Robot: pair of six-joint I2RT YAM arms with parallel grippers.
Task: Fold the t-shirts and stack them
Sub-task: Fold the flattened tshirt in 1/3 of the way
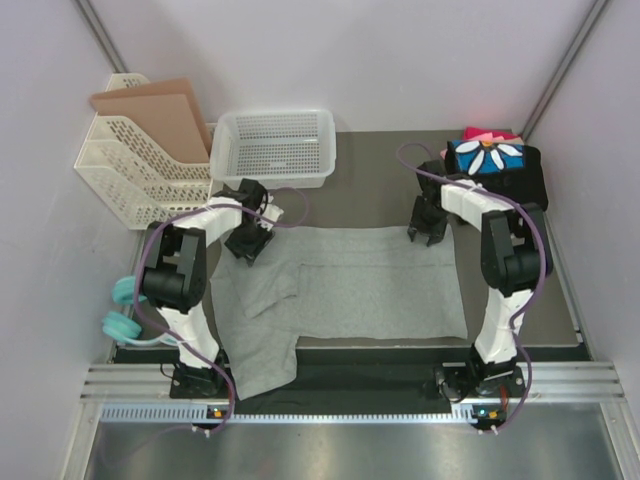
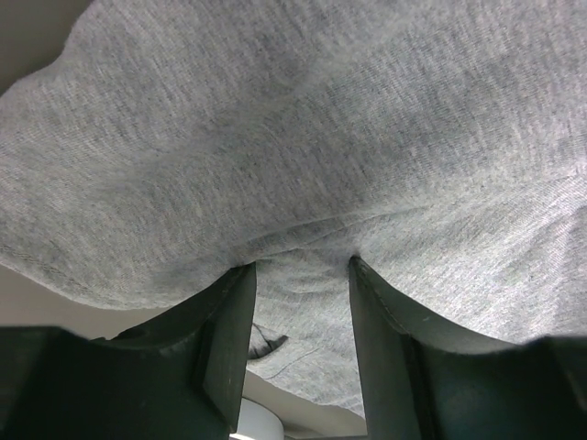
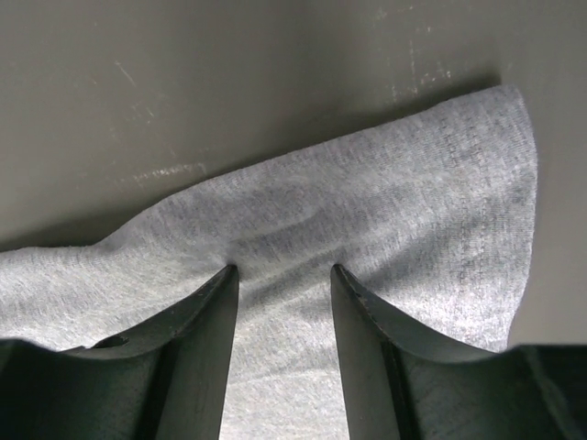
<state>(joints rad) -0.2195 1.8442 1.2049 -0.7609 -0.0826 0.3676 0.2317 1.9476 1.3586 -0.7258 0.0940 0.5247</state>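
At table centre: light heather-grey t-shirt (image 1: 385,285) lies spread flat on the dark mat (image 1: 380,180), between the two arms.
Near-left part of shirt: a rumpled flap reaches past the near edge of the mat, beside the left arm's base.
Left gripper (image 1: 247,243): set down on the far-left edge of the grey shirt; jaws at a middling gap, neither wide nor closed.
Left wrist view: both fingers (image 2: 229,330) are pressed into the cloth, which spans the gap with a crease running from tip to tip.
Right gripper (image 1: 428,232): set down on the far-right corner of the same shirt; jaws at a similar middling gap.
Right wrist view: fingertips (image 3: 215,316) rest on the cloth just inside the hemmed corner; bare mat lies beyond.
Far-right corner: folded black-and-blue daisy-print shirt (image 1: 487,158) on top of pink and red shirts (image 1: 487,133), close to the grey shirt.
Far edge: white mesh basket (image 1: 275,145).
Far left: white file rack (image 1: 130,175).
Near left: teal headphones (image 1: 122,310).
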